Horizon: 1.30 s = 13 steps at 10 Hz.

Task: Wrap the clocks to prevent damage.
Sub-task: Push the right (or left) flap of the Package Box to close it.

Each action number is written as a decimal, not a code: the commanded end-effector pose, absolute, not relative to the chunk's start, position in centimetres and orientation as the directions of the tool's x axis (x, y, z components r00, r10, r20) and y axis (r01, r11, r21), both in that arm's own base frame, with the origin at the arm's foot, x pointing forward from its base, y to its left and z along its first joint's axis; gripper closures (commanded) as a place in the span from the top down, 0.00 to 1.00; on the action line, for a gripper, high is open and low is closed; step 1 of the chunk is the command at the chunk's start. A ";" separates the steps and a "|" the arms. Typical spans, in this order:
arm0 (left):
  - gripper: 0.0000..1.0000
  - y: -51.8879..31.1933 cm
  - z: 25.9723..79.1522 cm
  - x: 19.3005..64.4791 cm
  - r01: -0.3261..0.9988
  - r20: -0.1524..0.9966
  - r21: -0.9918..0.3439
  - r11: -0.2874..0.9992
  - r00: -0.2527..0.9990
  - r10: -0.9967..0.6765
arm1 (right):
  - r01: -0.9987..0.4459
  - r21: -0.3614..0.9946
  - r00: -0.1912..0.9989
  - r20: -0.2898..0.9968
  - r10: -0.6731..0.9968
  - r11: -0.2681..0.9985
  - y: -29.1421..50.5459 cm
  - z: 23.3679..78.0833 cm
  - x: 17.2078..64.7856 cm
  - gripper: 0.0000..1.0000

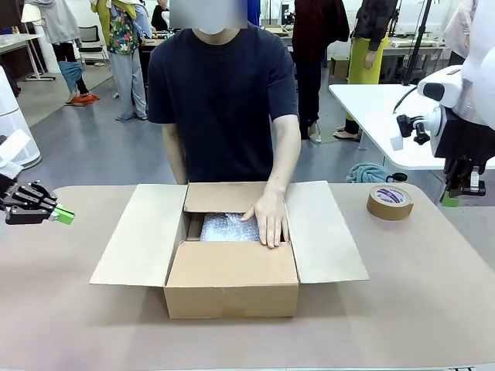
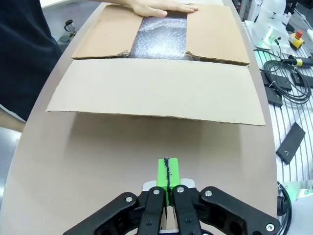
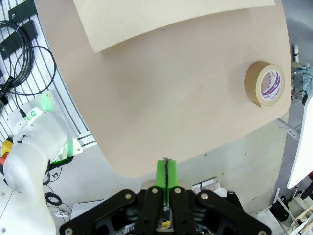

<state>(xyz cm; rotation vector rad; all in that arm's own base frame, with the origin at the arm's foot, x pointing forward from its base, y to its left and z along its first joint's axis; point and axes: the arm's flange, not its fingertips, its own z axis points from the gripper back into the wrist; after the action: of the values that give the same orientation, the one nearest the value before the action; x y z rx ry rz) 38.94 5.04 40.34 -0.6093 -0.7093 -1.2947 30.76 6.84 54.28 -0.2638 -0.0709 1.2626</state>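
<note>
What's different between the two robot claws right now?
The left gripper slants downward, well above the table, while the right gripper hangs higher and points down. The left gripper aims at the box; the right gripper sits nearer the tape roll. Both are shut and hold nothing.

Plain kraft brown on the cardboard box, with no print on its flaps. Inside the box, the bubble wrap glints silvery grey, speckled all over with little bubbles. Under the box, the table is a flat pinkish tan. Right of the box sits the tape roll, tan outside, its white core label printed in purple. Behind the box, a plain dark navy shirt. Left of the box, the left pincer is black with bright green pads. The right pincer has the same black and green.
</note>
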 end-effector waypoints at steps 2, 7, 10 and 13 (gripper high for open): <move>0.00 4.7 37.6 40.0 0.990 0.746 -0.052 0.128 0.124 -0.655 | -0.928 -0.231 0.320 -0.089 0.943 0.293 7.1 54.2 30.8 0.01; 0.00 2.7 29.8 46.7 0.991 0.840 -0.119 0.061 0.133 -0.527 | -0.928 -0.231 0.320 -0.089 0.943 0.293 7.1 54.2 30.8 0.01; 0.00 -2.4 27.6 47.1 0.991 0.898 -0.129 -0.026 0.106 -0.427 | -0.928 -0.231 0.320 -0.089 0.943 0.293 7.1 54.2 30.8 0.01; 0.00 -4.7 27.2 46.7 0.994 0.960 -0.096 -0.043 0.081 -0.268 | -0.928 -0.231 0.320 -0.089 0.943 0.293 7.1 54.2 30.8 0.01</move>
<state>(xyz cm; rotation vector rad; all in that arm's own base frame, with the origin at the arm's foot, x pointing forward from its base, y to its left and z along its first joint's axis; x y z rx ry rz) 46.46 -5.30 27.68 -1.0748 -0.8202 -1.3027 30.77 6.87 54.28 -0.2642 -0.0708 1.2626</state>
